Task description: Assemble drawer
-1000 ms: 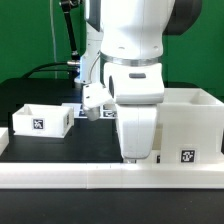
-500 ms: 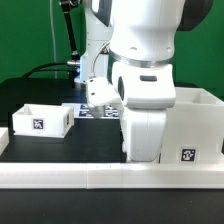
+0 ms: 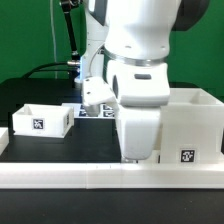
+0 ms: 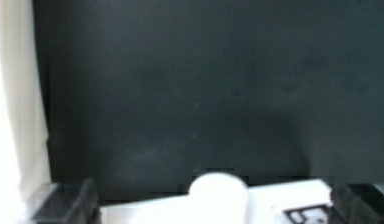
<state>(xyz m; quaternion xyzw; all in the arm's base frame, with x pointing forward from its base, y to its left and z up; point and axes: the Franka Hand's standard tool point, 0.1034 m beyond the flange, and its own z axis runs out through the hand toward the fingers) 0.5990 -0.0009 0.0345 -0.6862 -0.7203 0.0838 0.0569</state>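
Observation:
In the wrist view my gripper point(image 4: 215, 206) is open wide, its dark fingers point(image 4: 68, 204) standing on either side of a white drawer tray point(image 4: 162, 212). The tray has a round knob point(image 4: 215, 190) and a tag near one finger. Thin dark gaps show between the fingers and the tray's sides. In the exterior view the arm's body hides the fingers and part of this tray. Another small white tray point(image 3: 42, 120) sits at the exterior view's left. The large white casing point(image 3: 192, 125) stands at the exterior view's right, partly behind the arm.
A long white rail point(image 3: 100, 178) runs along the front of the black table; a white strip point(image 4: 11, 100) also borders the dark table in the wrist view. Black-and-white tags point(image 3: 85, 112) show behind the arm between the small tray and the casing.
The arm swung slightly toward the exterior view's right half a second ago and has come back left. The small tray and the casing have not moved.

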